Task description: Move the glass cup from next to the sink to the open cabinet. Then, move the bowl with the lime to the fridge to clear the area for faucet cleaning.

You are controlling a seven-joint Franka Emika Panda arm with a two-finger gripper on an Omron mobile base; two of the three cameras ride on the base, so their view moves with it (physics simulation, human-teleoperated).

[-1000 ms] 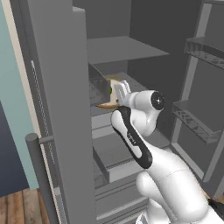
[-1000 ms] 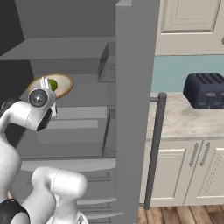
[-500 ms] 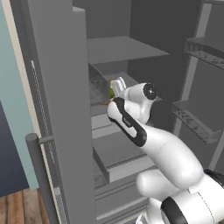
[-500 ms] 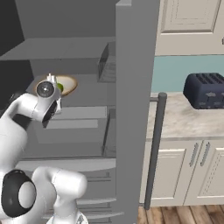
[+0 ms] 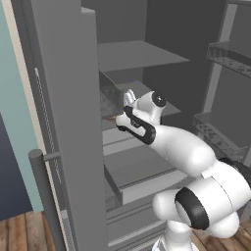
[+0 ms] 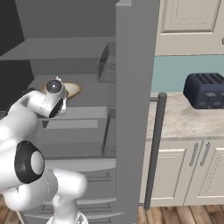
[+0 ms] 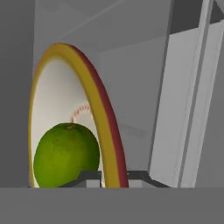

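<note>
The bowl, golden-brown at the rim and cream inside, stands on edge in the hand view with the green lime resting inside it. My gripper is shut on the bowl's rim, one dark fingertip on each side. In the left base view my gripper reaches into the open fridge above a middle shelf, and a brown sliver of the bowl shows beside it. From the right base view the bowl lies just over that shelf, behind my wrist.
Grey shelves and a drawer surround my arm. Door racks hang at the right. The fridge door with its vertical bar handle stands beside a counter with a dark toaster.
My arm has stretched deeper into the fridge, carrying the bowl with the lime farther in and lower toward the middle shelf.
</note>
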